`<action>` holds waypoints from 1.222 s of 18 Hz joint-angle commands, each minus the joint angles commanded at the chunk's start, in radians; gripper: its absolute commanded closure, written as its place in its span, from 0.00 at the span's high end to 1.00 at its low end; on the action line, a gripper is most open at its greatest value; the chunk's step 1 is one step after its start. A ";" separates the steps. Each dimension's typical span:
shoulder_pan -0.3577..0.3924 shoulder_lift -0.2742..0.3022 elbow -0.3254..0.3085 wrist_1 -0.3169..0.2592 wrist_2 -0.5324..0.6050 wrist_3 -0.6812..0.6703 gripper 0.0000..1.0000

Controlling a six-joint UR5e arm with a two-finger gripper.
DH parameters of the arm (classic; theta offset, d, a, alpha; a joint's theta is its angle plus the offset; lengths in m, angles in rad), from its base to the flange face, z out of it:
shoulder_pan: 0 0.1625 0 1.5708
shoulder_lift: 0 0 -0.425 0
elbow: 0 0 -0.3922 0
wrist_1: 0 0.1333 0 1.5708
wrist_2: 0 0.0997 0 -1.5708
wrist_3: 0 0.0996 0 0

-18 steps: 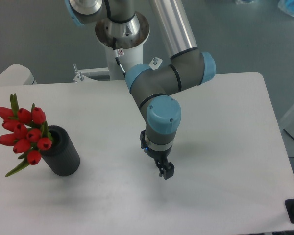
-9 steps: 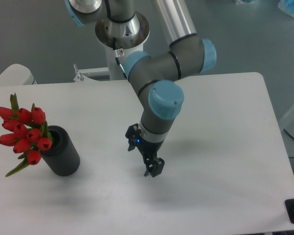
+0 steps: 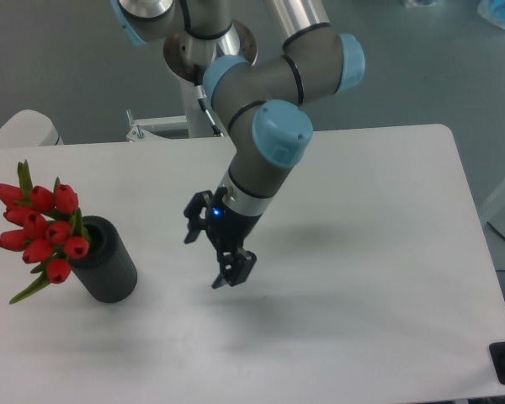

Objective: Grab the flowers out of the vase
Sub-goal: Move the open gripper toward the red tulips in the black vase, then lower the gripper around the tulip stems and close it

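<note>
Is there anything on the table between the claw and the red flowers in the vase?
Nothing visible but the vase itself. Only bare white table lies between the claw and the dark vase; the flowers stick out of it toward the left, on its far side from the claw.

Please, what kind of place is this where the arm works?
Probably a robotics lab or test room. A robot arm stands on a pedestal behind a plain white table, over a bare grey floor. The only props are a dark vase holding red flowers.

The flowers (image 3: 40, 230) hide the vase (image 3: 108, 269) mouth; their stems inside cannot be seen.
</note>
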 joint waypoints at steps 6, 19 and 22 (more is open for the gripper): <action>-0.018 0.068 -0.060 0.000 -0.118 -0.063 1.00; -0.132 0.045 -0.082 0.020 -0.192 -0.123 1.00; -0.144 0.026 -0.080 0.031 -0.212 -0.138 1.00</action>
